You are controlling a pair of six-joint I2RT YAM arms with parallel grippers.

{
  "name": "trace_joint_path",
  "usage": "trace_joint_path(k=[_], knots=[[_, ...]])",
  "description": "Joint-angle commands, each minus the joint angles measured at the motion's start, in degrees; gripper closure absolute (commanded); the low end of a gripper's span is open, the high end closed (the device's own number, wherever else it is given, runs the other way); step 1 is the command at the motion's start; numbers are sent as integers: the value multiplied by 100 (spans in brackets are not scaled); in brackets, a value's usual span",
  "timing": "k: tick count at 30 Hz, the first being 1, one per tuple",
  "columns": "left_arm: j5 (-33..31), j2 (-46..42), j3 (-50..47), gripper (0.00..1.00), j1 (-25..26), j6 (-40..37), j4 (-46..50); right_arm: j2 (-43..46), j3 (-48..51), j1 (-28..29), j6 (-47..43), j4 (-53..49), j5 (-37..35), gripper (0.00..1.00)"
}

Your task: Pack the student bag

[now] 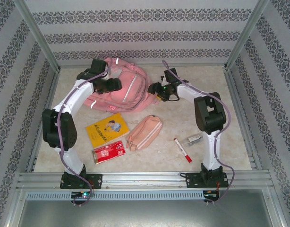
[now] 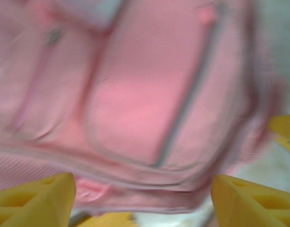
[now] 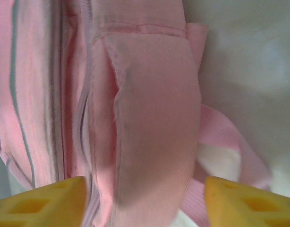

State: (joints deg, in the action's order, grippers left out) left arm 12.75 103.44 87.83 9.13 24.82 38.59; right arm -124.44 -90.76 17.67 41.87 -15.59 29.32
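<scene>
1. Far back on the worktop (image 1: pixel 220 94), the large pink fabric student bag (image 1: pixel 128 92) is lying front-up, showing silver strips (image 1: pixel 132 87).
2. Above its front pocket (image 2: pixel 149 94), the left end effector (image 2: pixel 142 201) is hovering released.
3. Beside its strap (image 3: pixel 230 137), the right end effector (image 3: pixel 145 201) is gaping.

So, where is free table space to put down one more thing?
Bare table right of the right arm, up to the edge. Narrow gap between pink pouch and red marker. Crowded at the student bag: left claw, right claw.

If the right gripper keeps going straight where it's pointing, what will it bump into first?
Most likely the student bag: its pink fabric sits straight ahead of the open right gripper. How close is unclear.
</scene>
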Motion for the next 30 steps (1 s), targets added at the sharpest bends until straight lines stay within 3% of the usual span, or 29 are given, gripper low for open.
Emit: trace_joint_path(k=[1, 5, 9, 20, 25, 30], knots=[[-514, 175, -732, 23, -322, 849, 357, -377, -379, 26, 288, 209, 522, 46], [-724, 421, -1066, 23, -558, 928, -49, -269, -282, -37, 445, 440, 595, 70], [-687, 951, -996, 24, -566, 841, -718, 141, 288, -232, 732, 966, 689, 83], [148, 2129, 508, 29, -332, 827, -797, 1420, 2012, -376, 846, 1588, 925, 85], [709, 2855, 1590, 29, -49, 849, -477, 1990, 2784, -78, 1211, 2126, 707, 86], [726, 3184, 2169, 29, 268, 814, -445, 2398, 3090, 456, 1419, 2327, 342, 86]])
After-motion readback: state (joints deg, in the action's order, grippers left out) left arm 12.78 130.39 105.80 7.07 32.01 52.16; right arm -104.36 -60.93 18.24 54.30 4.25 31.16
